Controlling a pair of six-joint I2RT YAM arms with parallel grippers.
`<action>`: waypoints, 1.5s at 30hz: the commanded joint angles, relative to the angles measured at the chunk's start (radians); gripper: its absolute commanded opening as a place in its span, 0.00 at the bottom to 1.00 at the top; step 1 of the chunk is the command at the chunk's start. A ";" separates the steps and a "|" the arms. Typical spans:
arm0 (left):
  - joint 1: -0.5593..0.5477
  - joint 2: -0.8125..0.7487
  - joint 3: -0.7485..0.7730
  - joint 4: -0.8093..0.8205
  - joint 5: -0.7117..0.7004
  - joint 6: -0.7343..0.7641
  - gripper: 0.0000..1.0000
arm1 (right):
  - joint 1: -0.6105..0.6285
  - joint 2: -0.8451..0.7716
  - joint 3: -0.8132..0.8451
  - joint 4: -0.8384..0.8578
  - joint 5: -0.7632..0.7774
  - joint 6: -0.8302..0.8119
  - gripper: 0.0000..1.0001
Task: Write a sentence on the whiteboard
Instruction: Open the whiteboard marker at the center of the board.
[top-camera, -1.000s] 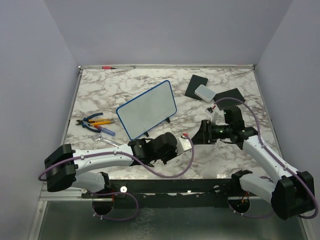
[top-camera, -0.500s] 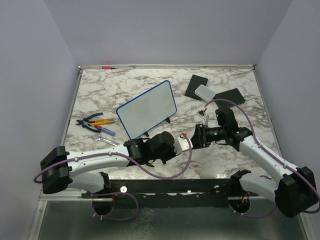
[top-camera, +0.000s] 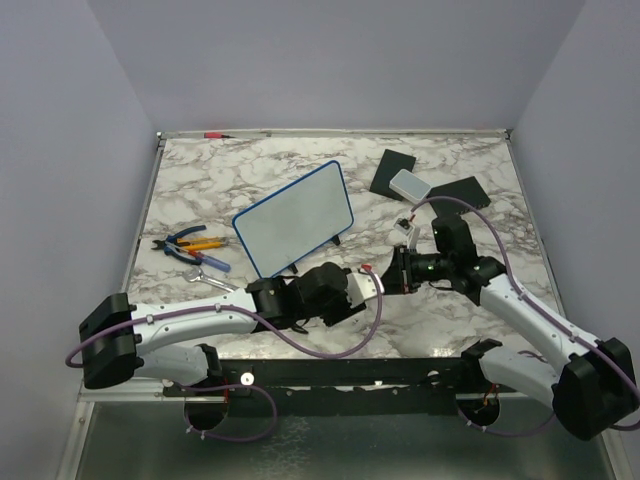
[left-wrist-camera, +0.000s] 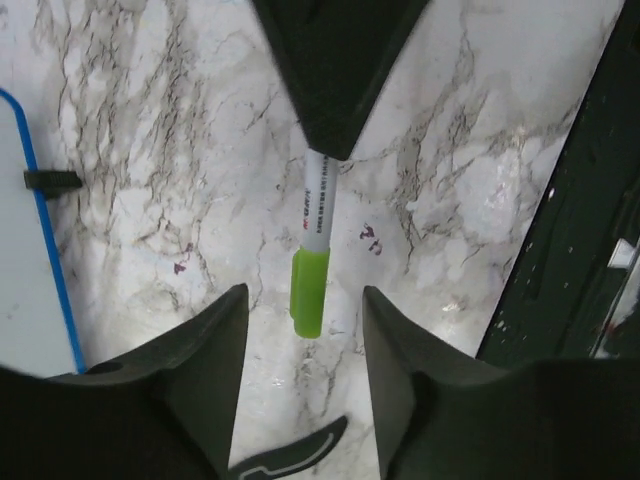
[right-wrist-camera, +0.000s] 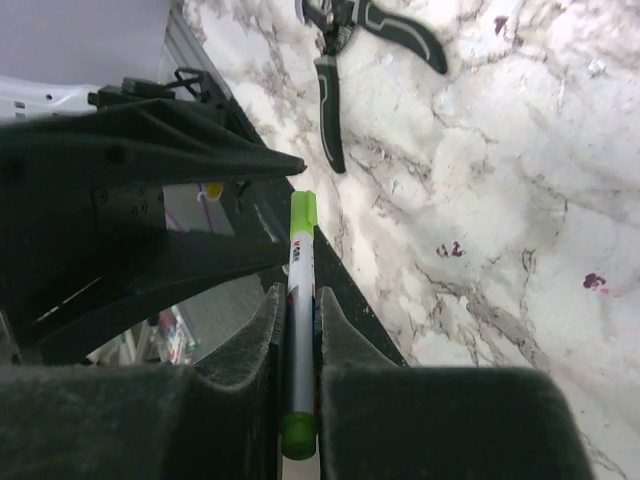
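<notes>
- The table (top-camera: 200, 180) carries the whiteboard (top-camera: 295, 220) left of centre, propped at a tilt on its stand. It has not moved over the last second, and no sentence can be seen on its face from above.
- The right arm has swung in from the right side toward the middle of the table, so both hands now meet tip to tip in front of the board.
- The right hand (right-wrist-camera: 297, 300), wide open a second ago, has closed fully on the barrel of the green marker (left-wrist-camera: 315, 235).
- The left hand (left-wrist-camera: 303, 300), clamped until a moment ago, has begun to loosen. Its fingers stand a little apart on either side of the marker's green cap, no longer pressing it.
- The marker has therefore passed from left to right. Judging by this, the handover is nearly done and writing has not yet begun.
</notes>
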 joint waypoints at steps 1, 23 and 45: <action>0.068 -0.067 0.006 0.025 -0.079 -0.052 0.63 | 0.007 -0.079 -0.037 0.117 0.110 0.046 0.00; 0.617 -0.135 -0.117 0.645 0.795 -0.657 0.95 | 0.007 -0.265 -0.168 0.779 0.085 0.294 0.01; 0.623 -0.066 -0.140 0.809 0.952 -0.796 0.13 | 0.007 -0.255 -0.179 0.874 0.083 0.327 0.00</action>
